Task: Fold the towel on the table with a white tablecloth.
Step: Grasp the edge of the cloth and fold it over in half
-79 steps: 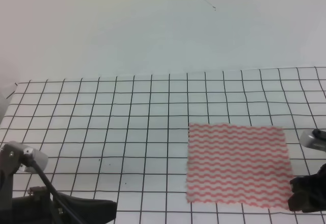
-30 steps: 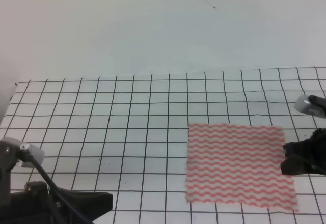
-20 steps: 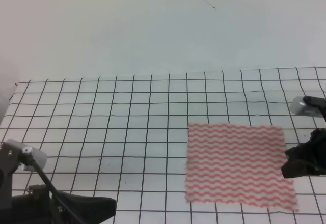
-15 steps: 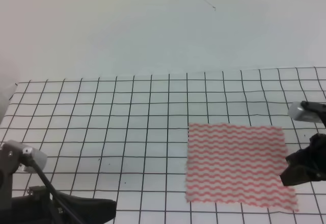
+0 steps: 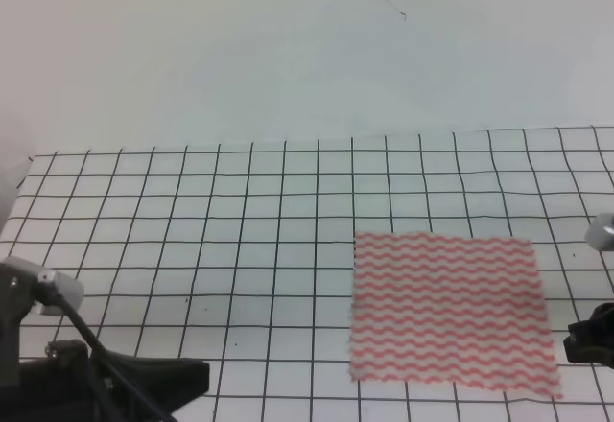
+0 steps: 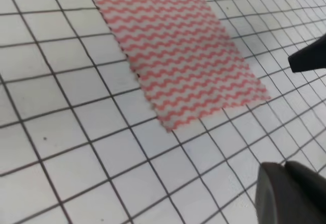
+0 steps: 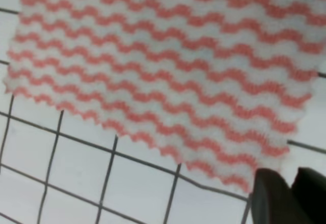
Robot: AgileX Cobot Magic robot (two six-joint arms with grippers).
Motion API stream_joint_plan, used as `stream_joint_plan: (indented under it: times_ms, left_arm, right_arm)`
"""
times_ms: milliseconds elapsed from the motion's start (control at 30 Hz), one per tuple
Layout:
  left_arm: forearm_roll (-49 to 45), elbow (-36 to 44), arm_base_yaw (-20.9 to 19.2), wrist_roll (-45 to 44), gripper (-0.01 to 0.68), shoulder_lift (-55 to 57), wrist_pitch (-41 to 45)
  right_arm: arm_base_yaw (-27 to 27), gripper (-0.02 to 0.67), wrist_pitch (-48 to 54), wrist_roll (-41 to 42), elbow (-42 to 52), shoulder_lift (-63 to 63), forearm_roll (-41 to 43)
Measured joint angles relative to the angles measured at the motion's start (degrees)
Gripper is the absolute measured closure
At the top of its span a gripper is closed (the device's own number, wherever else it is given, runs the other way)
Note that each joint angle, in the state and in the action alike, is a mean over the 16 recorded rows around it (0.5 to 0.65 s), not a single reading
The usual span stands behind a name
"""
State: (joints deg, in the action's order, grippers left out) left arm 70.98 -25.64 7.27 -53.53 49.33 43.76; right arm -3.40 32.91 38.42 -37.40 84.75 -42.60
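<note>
The towel point(image 5: 447, 312), white with pink-red wavy stripes, lies flat and unfolded on the white tablecloth point(image 5: 240, 240) with its black grid, right of centre on the table. My right gripper point(image 5: 578, 340) sits low at the right edge, just beside the towel's near right corner. In the right wrist view the towel point(image 7: 163, 66) fills most of the frame, and the right gripper point(image 7: 291, 175) has its fingers together beside that corner, holding nothing. My left gripper point(image 5: 197, 380) rests at the bottom left, far from the towel. In the left wrist view the left gripper point(image 6: 282, 167) looks shut, with the towel point(image 6: 178, 56) ahead.
A plain pale wall rises behind the table's far edge. The left arm's silver joint point(image 5: 48, 293) and dark links fill the bottom left corner. A dark tip of the right arm point(image 6: 310, 56) shows in the left wrist view.
My right gripper has moved from beside the towel's right edge toward me and outward, down to the near right corner. The towel has not moved. The left arm shifted slightly.
</note>
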Motion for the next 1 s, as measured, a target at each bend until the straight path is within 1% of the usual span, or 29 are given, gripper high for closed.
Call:
stream_joint_plan:
  times_ms: [333, 567, 733, 1000]
  left_arm:
    - [-0.05, 0.0, 0.0, -1.62, 0.672, 0.06, -4.72]
    - [0.0, 0.0, 0.0, -2.23, 0.672, 0.1, -5.55]
    - [0.18, 0.0, 0.0, -2.3, 0.672, 0.1, -5.54]
    - [0.68, 0.0, 0.0, -2.3, 0.672, 0.1, -4.99]
  right_arm:
    - [0.0, 0.551, -2.53, -0.69, 2.46, -2.27, -5.86]
    - [0.0, 0.52, -1.87, -0.59, 2.47, -0.83, -9.53]
    - [0.0, 0.492, -1.04, -0.89, 2.47, 0.91, -9.17]
    - [0.0, 0.465, 0.05, -2.38, 2.47, 4.56, -5.04]
